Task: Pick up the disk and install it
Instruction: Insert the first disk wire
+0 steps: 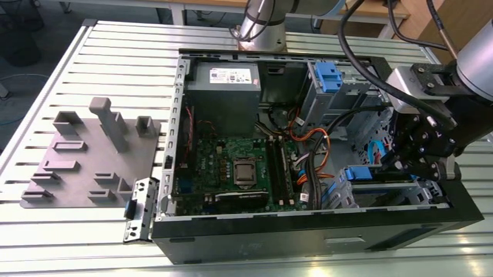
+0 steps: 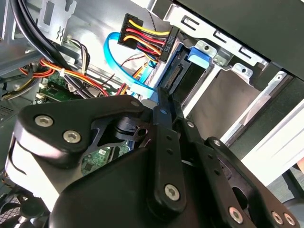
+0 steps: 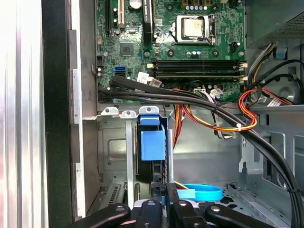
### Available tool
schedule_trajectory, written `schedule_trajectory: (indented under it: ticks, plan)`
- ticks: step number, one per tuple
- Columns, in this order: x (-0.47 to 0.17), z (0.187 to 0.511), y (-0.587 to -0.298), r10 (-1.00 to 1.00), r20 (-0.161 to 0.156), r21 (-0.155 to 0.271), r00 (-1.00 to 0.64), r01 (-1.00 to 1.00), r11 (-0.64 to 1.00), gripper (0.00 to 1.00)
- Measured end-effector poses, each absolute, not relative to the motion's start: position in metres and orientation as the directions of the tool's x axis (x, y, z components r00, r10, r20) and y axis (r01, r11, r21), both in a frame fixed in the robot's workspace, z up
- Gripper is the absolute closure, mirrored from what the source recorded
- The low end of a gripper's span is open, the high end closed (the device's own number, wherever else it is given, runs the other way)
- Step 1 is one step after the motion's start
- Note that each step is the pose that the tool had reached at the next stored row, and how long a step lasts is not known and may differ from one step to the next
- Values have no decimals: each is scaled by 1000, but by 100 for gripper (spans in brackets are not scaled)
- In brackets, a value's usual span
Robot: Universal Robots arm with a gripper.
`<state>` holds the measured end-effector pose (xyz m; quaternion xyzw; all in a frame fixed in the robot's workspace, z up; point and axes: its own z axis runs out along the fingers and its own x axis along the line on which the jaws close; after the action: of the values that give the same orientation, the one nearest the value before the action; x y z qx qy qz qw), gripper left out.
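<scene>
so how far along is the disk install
Mostly in: the disk stands on edge inside the drive bay of the open computer case, no longer on the table. The gripper is right at its edge. Whether it is fully seated can't be told, and the power plug hangs unconnected.

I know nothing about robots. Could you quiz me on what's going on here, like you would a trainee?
1. True or false: the computer case lies open, its motherboard exposed.
2. The tool is nearest: A) the power supply, B) the blue-framed disk, C) the grey plate outside the case.
3. The flat looped cable beside the tool is coloured ____.
Key: 1 true; 2 B; 3 blue.
</scene>
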<state>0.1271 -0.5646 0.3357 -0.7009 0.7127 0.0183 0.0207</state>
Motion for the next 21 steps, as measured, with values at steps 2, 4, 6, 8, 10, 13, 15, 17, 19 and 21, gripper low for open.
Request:
schedule_trajectory:
  ticks: [2, 4, 6, 8, 10, 13, 15, 17, 19, 21]
  plan:
    - [127, 335, -565, -998, -55, -3, -17, -1000, 17, 84]
    - [127, 335, -565, -998, -55, -3, -17, -1000, 17, 84]
    - [127, 334, -565, -998, -55, -3, -16, -1000, 17, 84]
    - [127, 334, -565, -998, -55, -3, -16, -1000, 17, 84]
    - [127, 336, -565, -998, -56, -3, -17, -1000, 17, 84]
    - [127, 339, -565, -998, -55, -3, -17, -1000, 17, 84]
    - [127, 338, -565, -998, -56, -4, -17, -1000, 17, 84]
    - [126, 337, -565, -998, -55, -7, -16, -1000, 17, 84]
    - [126, 337, -565, -998, -55, -8, -16, -1000, 17, 84]
    - [126, 337, -565, -998, -55, -8, -16, -1000, 17, 84]
